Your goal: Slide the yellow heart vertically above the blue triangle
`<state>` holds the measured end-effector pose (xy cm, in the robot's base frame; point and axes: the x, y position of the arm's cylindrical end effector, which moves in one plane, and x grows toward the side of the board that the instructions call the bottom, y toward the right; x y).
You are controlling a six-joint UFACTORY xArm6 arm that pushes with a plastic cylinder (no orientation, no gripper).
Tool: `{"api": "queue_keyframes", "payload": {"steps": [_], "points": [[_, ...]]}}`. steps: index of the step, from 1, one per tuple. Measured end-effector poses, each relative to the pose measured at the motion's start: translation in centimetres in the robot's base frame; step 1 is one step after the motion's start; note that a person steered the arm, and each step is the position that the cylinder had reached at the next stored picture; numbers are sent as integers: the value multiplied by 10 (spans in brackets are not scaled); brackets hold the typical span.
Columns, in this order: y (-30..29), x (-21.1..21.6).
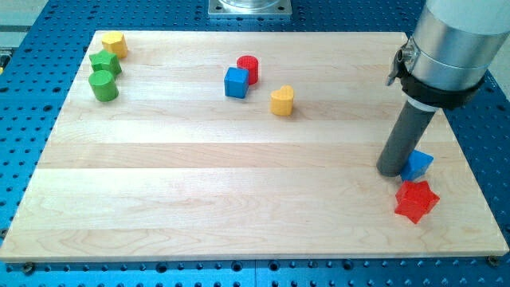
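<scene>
The yellow heart (281, 101) lies near the board's upper middle. The blue triangle (418, 165) lies at the right side, partly hidden behind my rod. My tip (391, 171) rests on the board, touching the blue triangle's left side. The yellow heart is far to the upper left of my tip.
A red star (416, 201) lies just below the blue triangle. A blue cube (236, 82) and a red cylinder (249, 68) sit left of the heart. At the top left are a yellow hexagon (115, 44), a green block (104, 62) and a green cylinder (103, 85). The wooden board (239, 199) lies on a blue perforated table.
</scene>
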<state>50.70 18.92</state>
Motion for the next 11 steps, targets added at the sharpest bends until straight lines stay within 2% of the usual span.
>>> {"api": "queue_keyframes", "payload": {"steps": [5, 6, 7, 8, 9, 11], "points": [[-43, -24], [-109, -41], [-205, -53], [-228, -98], [-174, -126], [-4, -121]]}}
